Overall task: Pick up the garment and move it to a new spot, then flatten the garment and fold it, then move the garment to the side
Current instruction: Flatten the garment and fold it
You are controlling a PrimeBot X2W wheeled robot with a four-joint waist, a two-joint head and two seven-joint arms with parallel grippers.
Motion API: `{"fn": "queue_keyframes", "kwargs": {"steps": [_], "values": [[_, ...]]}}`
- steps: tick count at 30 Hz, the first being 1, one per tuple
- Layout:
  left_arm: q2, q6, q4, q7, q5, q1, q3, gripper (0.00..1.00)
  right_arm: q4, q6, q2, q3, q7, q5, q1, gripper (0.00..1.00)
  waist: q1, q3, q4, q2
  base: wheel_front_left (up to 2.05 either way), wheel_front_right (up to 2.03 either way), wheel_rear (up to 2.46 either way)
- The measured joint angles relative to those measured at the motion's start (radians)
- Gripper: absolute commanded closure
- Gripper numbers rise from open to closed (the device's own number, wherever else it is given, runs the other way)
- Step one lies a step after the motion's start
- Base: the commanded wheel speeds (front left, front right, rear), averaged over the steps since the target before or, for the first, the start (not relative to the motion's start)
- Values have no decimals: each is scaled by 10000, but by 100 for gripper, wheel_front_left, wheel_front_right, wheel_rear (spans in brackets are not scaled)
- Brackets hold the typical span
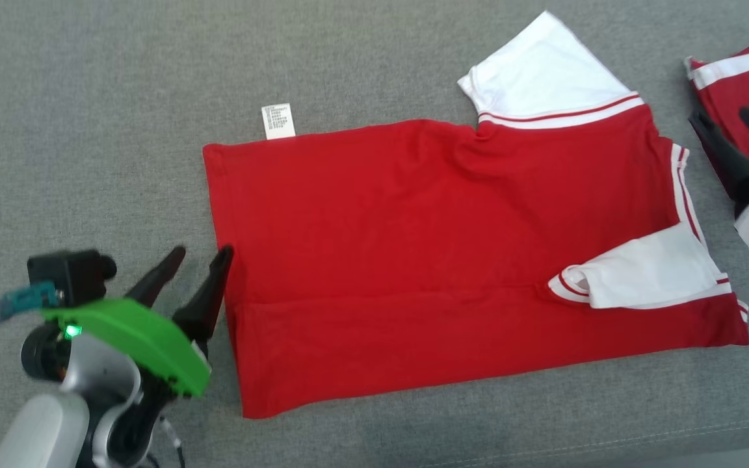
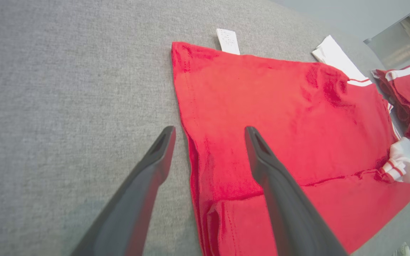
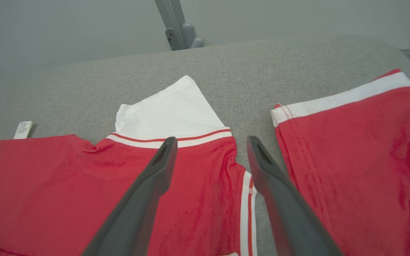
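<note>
A grey woven surface (image 1: 88,97) takes up the scene, with a plain grey wall behind its far edge in the right wrist view. The red garment (image 1: 413,214) lies spread flat across the middle of the surface, nearer the right side than the left. Its long side runs left to right. The strip along its near side is folded over onto the body, which leaves a straight crease parallel to the near edge of the surface.

One white sleeve (image 1: 543,71) sticks out toward the far edge. The other white sleeve (image 1: 647,270) is folded inward and rests on the red cloth near the garment's right end. A small white care label (image 1: 278,121) pokes out from the far hem near the garment's left corner.

The left gripper (image 1: 202,253) sits at the garment's left hem, level with the crease, and its jaws are spread wide with nothing between them. One finger is over bare grey cloth and the other is above the hem. The pictures do not settle whether that finger touches the hem.

The right gripper (image 1: 722,117) is toward the right side of the surface, jaws also parted and empty. It is by the gap between the garment's striped right end and a second red garment (image 1: 748,97) with a white band, which lies apart from the first.
</note>
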Motion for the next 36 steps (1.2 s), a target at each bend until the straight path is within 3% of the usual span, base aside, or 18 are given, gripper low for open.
{"fn": "queue_keyframes", "kwargs": {"steps": [6, 11, 23, 32, 34, 35, 36], "values": [[-537, -176, 1689, 493, 336, -3156, -445, 0, 1453, 0, 399, 692, 146, -1365, -2956, 0, 0, 928, 308, 0, 0, 0, 0], [-1049, -593, 3277, 483, 564, -4992, -884, 0, 2966, 2, 380, 1498, 13, -2075, -4671, 0, 1, 1721, 714, 0, 0, 0, 0], [-1762, -1651, 4297, 497, -54, -6111, -1290, 0, 5340, 2, 125, 2357, -727, -2389, -6379, 0, 1, 2675, 1811, 0, 0, 0, 0], [-1806, -1900, 4324, 663, -360, -6146, -1404, 0, 6017, 15, 23, 2706, -965, -2080, -6626, 0, 0, 2620, 1698, 0, 0, 0, 0], [-1762, -1900, 4330, 729, -372, -6141, -1430, 0, 6096, 15, 36, 2769, -966, -1985, -6625, 5, 0, 2575, 1620, 0, 0, 0, 0], [-1735, -1898, 4335, 756, -370, -6141, -1450, 16, 6125, 15, 46, 2821, -970, -1950, -6621, 51, 0, 2552, 1579, 0, 0, 0, 0], [-1712, -1887, 4351, 759, -366, -6136, -1463, 67, 6161, 15, 71, 2869, -999, -1891, -6610, 100, 0, 2530, 1541, 0, 0, 0, 0]]}}
